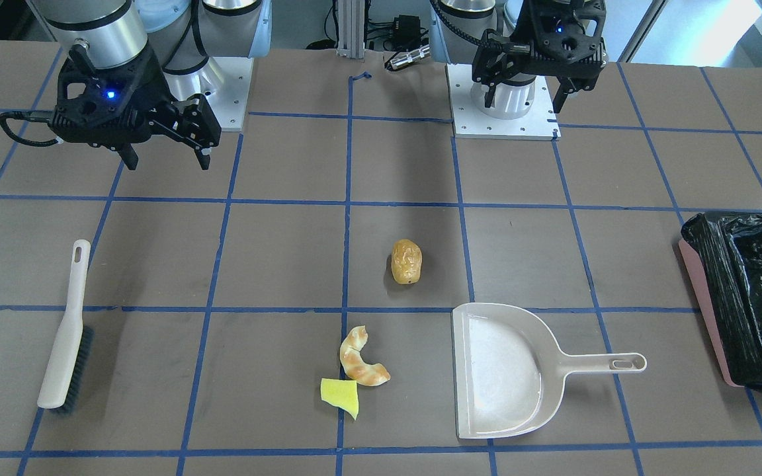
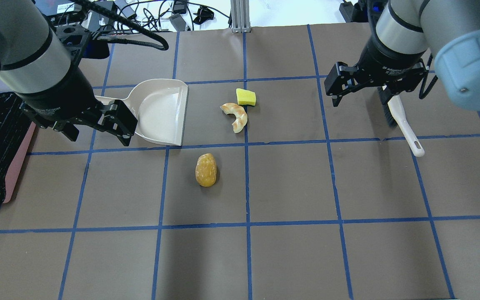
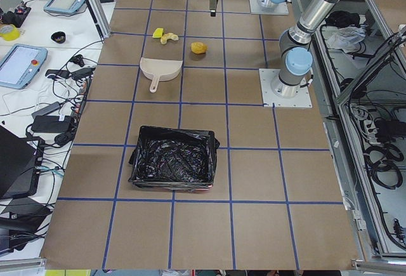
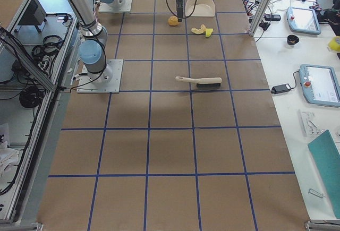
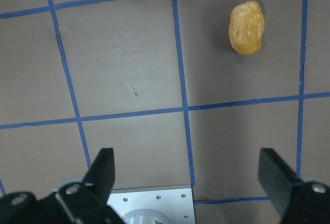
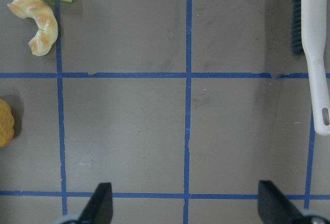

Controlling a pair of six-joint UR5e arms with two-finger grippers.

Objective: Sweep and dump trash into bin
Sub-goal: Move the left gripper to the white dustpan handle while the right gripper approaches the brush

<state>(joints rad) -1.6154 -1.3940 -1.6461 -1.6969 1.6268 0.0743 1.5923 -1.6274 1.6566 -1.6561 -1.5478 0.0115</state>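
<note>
Overhead exterior: two arms raised over counter (image 2: pixel 290 258), loose things lying flat on it.
Potato lump (image 1: pixel 407 261): golden-brown, alone near counter's middle; nearer the robot than the other two pieces and apart from both.
Croissant (image 1: pixel 361 358): curved, tan, farther from the robot, close by a blue tape line (image 1: pixel 348 165).
Sponge (image 1: pixel 340 395): small yellow scrap just beside outer bend of croissant; touching or not, cannot tell.
Dustpan (image 1: pixel 503 370): beige, flat on counter; open mouth toward croissant and sponge, handle toward bin; between those pieces and bin.
Bin (image 3: pixel 172 159): pink tub lined with crinkly black bag, at counter's end on robot's left, well apart from all three pieces.
Brush (image 1: pixel 67 330): white handle, dark bristles; on robot's right side, well apart from the pieces, handle end toward the robot.
Left claw (image 5: pixel 188 175): spread wide, holding nothing; up above counter, touching nothing; potato lump ahead of it in left wrist view.
Right claw (image 1: pixel 169 164): spread wide, holding nothing; up above counter on brush's side; brush at right edge of right wrist view, croissant and sponge at upper left.
</note>
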